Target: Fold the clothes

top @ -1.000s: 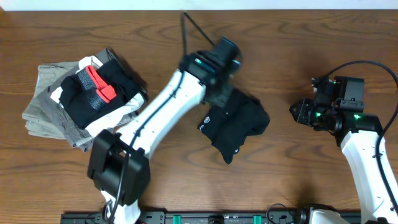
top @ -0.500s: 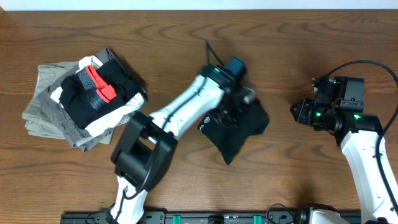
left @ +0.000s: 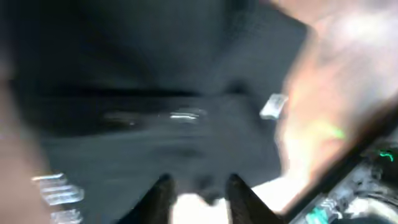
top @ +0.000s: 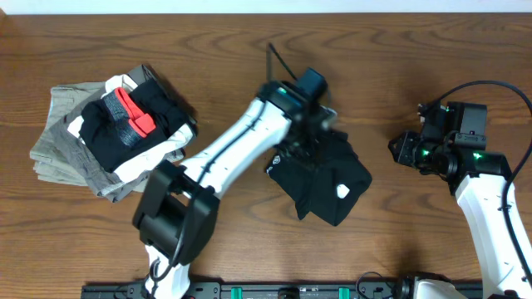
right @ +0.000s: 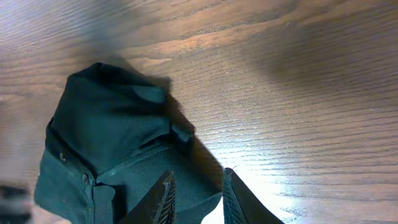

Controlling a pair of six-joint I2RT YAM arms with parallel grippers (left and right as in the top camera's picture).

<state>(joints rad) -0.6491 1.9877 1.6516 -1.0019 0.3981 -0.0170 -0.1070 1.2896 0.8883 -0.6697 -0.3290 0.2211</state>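
The clothes are one black T-shirt (top: 320,178), lying crumpled at the table's middle. It shows a small white logo (top: 274,160) at its left edge and a white label (top: 341,191) near its front right. My left gripper (top: 312,139) hovers over the shirt's back edge. In the blurred left wrist view its fingers (left: 163,190) stand apart above the black fabric (left: 155,81), holding nothing that I can make out. My right gripper (top: 399,149) hangs to the right of the shirt, apart from it. Its jaws (right: 198,177) are slightly open and empty, with the shirt (right: 106,124) ahead.
A pile of folded gray and white garments (top: 62,141) sits at the left, topped by a smaller black piece with a red patch (top: 133,112). A black cable (top: 499,87) loops behind the right arm. Bare wood shows around the shirt.
My left gripper's jaws have parted. The shirt has dropped and spread toward the front right, and its white label has come into view. The right arm has stayed still.
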